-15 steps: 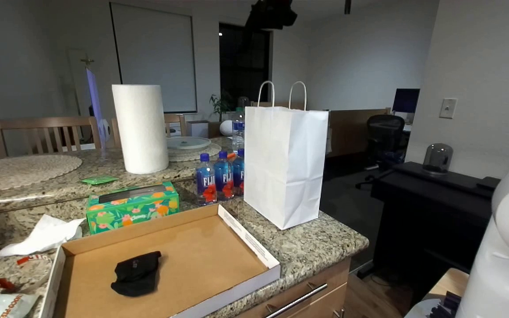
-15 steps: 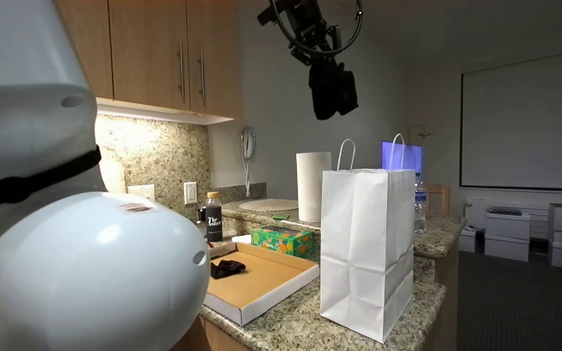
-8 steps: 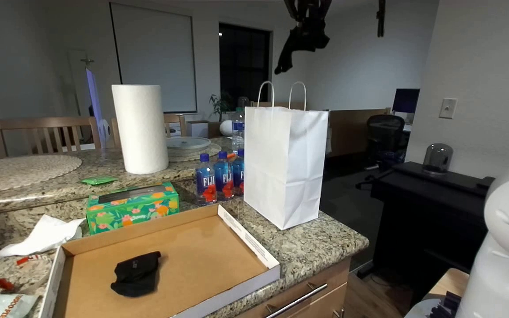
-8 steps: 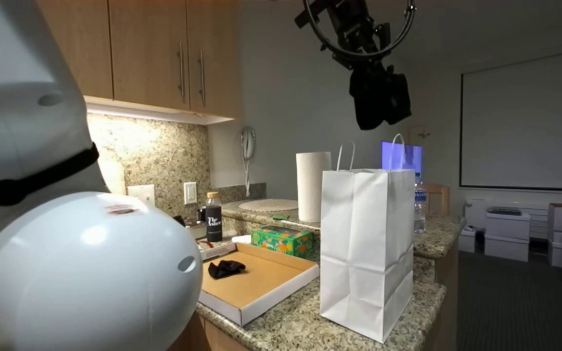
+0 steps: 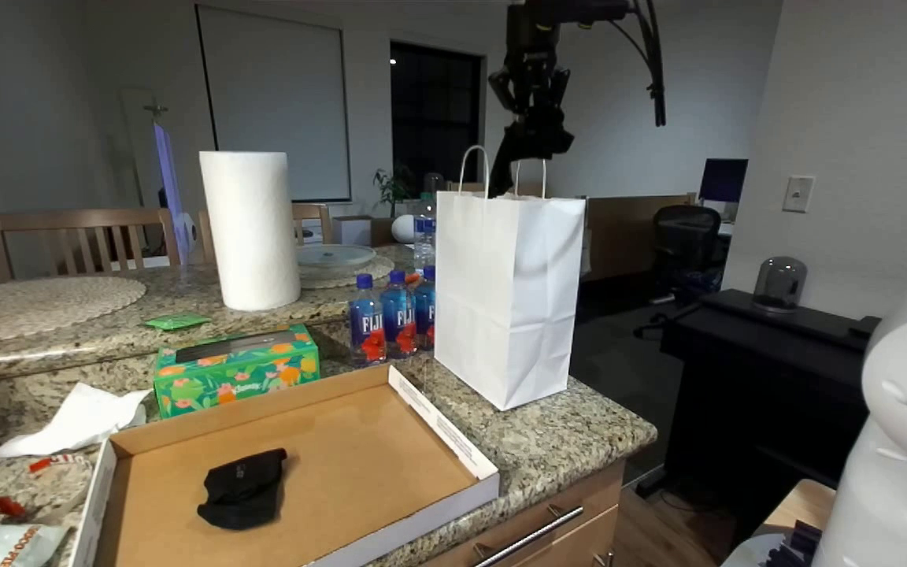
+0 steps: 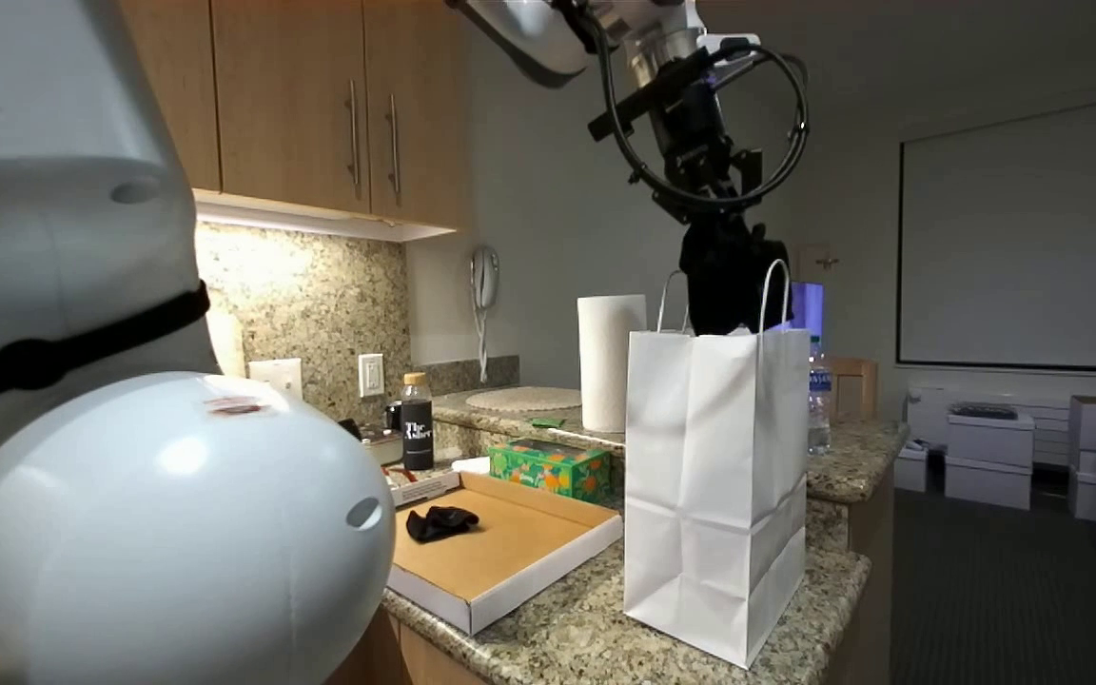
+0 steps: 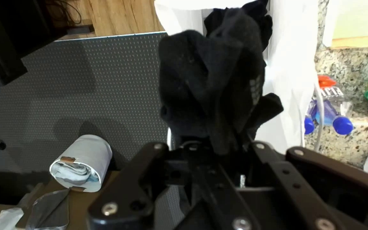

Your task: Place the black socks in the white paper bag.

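A black sock (image 7: 212,80) hangs from my gripper (image 7: 219,150), which is shut on it. The white paper bag (image 5: 509,299) stands upright on the counter, handles up. In both exterior views my gripper (image 5: 536,110) is above the bag and the sock's lower end (image 5: 505,165) reaches its rim. In the wrist view the bag's wall (image 7: 291,64) shows behind the sock. More black cloth (image 7: 254,19) shows beyond it against the bag; I cannot tell if it is a separate sock. Another black sock (image 5: 243,488) lies in the cardboard tray (image 5: 359,441).
A green tissue box (image 5: 237,374), several blue-capped water bottles (image 5: 398,315) and a paper towel roll (image 5: 253,228) stand by the tray and bag. The bag's two handles (image 6: 776,285) rise close to my gripper. The counter edge (image 5: 619,441) is near the bag.
My gripper has moved over the bag and then down with the sock, whose lower end is now at the bag's rim. The bag and the sock in the tray have not moved.
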You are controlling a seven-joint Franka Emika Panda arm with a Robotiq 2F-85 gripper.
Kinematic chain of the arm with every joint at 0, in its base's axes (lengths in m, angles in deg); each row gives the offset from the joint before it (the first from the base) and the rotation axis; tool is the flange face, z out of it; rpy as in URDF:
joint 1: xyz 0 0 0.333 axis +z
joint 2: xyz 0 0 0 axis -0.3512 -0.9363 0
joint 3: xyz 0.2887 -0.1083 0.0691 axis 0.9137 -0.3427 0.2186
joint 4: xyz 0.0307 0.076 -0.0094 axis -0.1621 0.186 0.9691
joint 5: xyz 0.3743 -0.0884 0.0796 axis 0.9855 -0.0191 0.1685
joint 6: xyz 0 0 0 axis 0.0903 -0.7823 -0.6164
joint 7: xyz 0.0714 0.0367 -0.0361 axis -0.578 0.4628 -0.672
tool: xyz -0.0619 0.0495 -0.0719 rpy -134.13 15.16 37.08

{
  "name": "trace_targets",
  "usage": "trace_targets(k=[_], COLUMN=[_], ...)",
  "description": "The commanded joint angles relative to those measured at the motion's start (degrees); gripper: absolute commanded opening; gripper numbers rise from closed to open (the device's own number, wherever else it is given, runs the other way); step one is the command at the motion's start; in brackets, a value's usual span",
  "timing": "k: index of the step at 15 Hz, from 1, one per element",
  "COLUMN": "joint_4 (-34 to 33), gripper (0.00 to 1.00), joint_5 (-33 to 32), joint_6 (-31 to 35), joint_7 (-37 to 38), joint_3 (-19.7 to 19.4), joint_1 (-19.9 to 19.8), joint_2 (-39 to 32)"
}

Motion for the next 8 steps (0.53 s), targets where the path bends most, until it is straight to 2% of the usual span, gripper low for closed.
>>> trace_targets(k=[1, 2, 5, 8], joint_4=[-0.43, -0.59, -1.28, -4.78], gripper=[0.08, 0.29, 0.48, 0.67], joint_5=[-0.62, -0.46, -0.22, 1.45], joint_6=[0.07, -0.14, -0.29, -2.07], joint_7=[0.05, 0.04, 1.09, 2.65], joint_3=[1.94, 2.34, 3.33, 3.38], joint_1=[0.43, 0.59, 0.90, 0.98], joint_2=[-2.37, -2.84, -2.35, -1.09])
